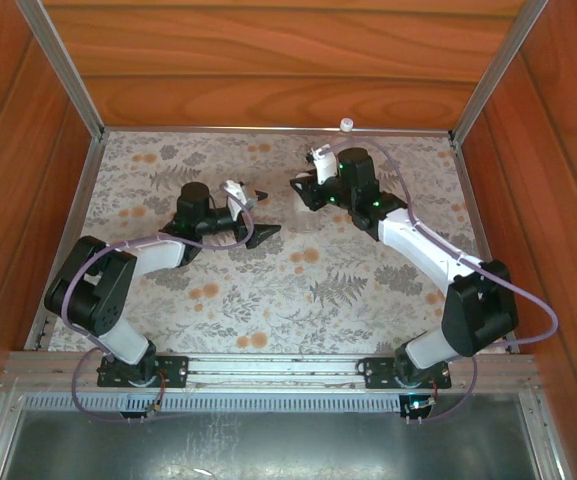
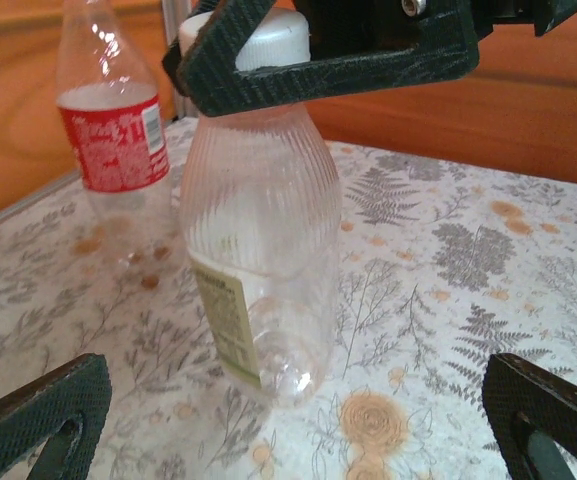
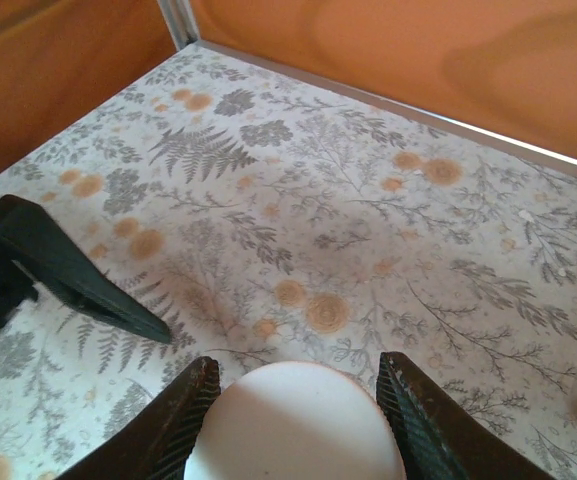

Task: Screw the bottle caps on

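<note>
The cap [image 3: 293, 425] is sitting pinched in the right gripper [image 3: 298, 380], atop the pale-labelled bottle [image 2: 263, 220] on the cloth [image 2: 468, 250]; the left gripper [image 2: 293, 400] is gaping wide nearby. Screwing seems underway; next calls for steadying the bottle, then twisting.

1. Bottles: you count two. The ribbed bottle [image 2: 258, 250], clear with a pale label, stands straight ahead of your left claw [image 2: 288, 425]. The red-label bottle [image 2: 108, 130] stands beyond it, toward that claw's left side.
2. Caps: you count two. The first cap [image 3: 293, 445], white, sits between the fingers of your right claw [image 3: 293, 400]. The second cap [image 1: 346, 124], small and white, shows well beyond that claw.
3. Claws: you count two, with two fingers each.
4. Arms: you count two, the left arm [image 1: 108, 290] and the right arm [image 1: 438, 260].
5. Cloth: you count one flower-print cloth [image 1: 298, 290], under both claws.
</note>
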`<state>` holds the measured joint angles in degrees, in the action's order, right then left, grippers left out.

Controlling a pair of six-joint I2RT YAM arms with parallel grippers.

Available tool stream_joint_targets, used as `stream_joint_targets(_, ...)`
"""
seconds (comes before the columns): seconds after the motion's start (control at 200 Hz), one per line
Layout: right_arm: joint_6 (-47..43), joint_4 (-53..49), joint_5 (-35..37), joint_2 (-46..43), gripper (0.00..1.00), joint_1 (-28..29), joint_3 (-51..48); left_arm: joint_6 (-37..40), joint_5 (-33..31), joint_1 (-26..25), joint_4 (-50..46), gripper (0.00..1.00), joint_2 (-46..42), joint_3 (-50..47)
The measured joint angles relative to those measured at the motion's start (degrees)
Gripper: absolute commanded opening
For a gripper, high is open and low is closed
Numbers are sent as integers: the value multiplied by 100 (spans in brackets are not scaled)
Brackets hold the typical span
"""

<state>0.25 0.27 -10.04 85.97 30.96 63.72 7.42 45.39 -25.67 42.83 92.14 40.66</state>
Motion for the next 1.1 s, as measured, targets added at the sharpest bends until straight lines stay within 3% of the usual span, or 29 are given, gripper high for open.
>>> stream_joint_targets(0.34, 184, 1137, 142, 149, 28, -31, -623, -66, -138, 20, 0, 100, -15, -96)
stream_joint_targets(0.585, 175, 1217, 144, 155, 61, -52, -717, -90, -177, 22, 0, 100, -15, -94)
stream_joint_targets(0.705, 184, 1189, 101, 101, 71, -63, -715, -149, -219, 24, 0, 100, -15, -94)
stream_joint_targets(1.099, 138, 946, -96, -201, 75, -63, -459, -319, -566, 175, 2, 100, 330, -52)
